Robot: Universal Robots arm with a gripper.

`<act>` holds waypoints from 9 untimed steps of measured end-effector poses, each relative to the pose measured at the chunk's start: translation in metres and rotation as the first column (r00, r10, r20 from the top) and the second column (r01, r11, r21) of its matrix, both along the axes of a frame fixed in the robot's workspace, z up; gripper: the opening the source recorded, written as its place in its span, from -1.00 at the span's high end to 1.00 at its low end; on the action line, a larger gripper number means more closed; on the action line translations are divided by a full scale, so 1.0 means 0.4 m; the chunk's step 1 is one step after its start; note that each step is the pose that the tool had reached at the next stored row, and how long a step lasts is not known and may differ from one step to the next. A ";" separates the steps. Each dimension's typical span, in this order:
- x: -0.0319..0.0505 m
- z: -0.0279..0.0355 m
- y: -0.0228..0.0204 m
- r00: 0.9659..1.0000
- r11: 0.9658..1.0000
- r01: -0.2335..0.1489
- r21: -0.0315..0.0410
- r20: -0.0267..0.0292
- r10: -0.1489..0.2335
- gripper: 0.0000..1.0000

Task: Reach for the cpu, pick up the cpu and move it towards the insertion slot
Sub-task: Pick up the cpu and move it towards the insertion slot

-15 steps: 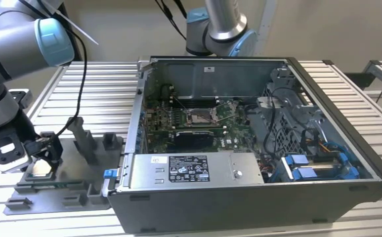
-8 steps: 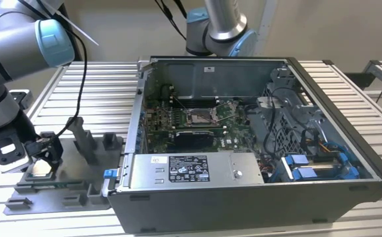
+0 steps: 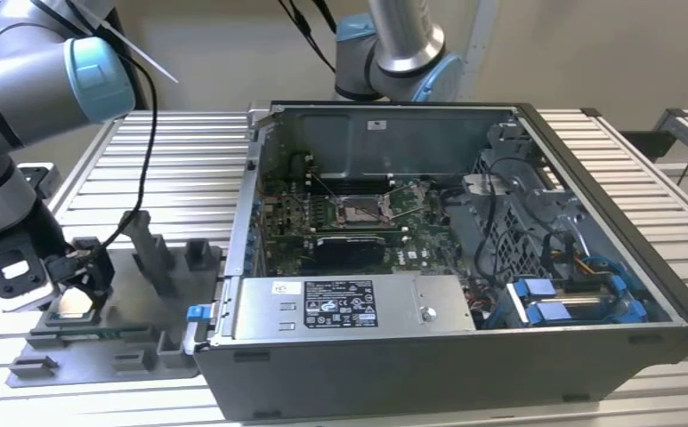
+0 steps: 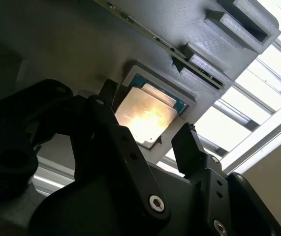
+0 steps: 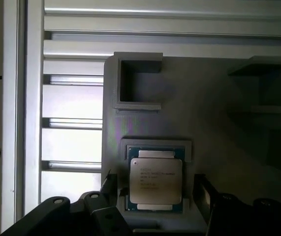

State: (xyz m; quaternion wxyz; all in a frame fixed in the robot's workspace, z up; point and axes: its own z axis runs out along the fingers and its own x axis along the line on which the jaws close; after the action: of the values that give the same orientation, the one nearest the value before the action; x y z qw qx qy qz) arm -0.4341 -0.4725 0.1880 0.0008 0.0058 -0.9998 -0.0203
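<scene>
Gripper (image 4: 147, 112) open, straddling cpu (image 5: 156, 182), nothing held. Cpu sits flat in fixture (image 5: 219, 123) recess, so we judge it's squared for pinching. Slot (image 3: 360, 212) at 2 o'clock, exterior view.

cpu (image 4: 147, 115) corner partly behind fingers (image 4: 125, 142)

**Cpu (image 5: 156, 179) flat in its recess, slot (image 3: 361, 211) well apart**

The cpu is a thin square chip with a pale silvery top and a green rim. It lies flat in a square recess of the grey fixture (image 5: 204, 123). The slot, a shiny metal frame around a dark centre, sits on the green board (image 3: 284, 222) inside the case (image 3: 439, 374).
</scene>
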 end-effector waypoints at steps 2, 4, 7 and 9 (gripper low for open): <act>0.000 -0.001 0.000 1.000 1.000 0.000 0.000 0.000 0.000 -1.00; 0.000 -0.002 0.000 1.000 1.000 0.000 0.000 0.000 0.000 -1.00; -0.001 -0.004 0.000 1.000 1.000 0.000 0.000 0.000 0.000 -1.00; -0.002 -0.004 0.000 1.000 1.000 0.000 0.000 0.000 0.000 -1.00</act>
State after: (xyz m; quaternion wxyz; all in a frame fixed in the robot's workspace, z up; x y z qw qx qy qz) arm -0.4349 -0.4724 0.1864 0.0009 0.0058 -0.9998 -0.0203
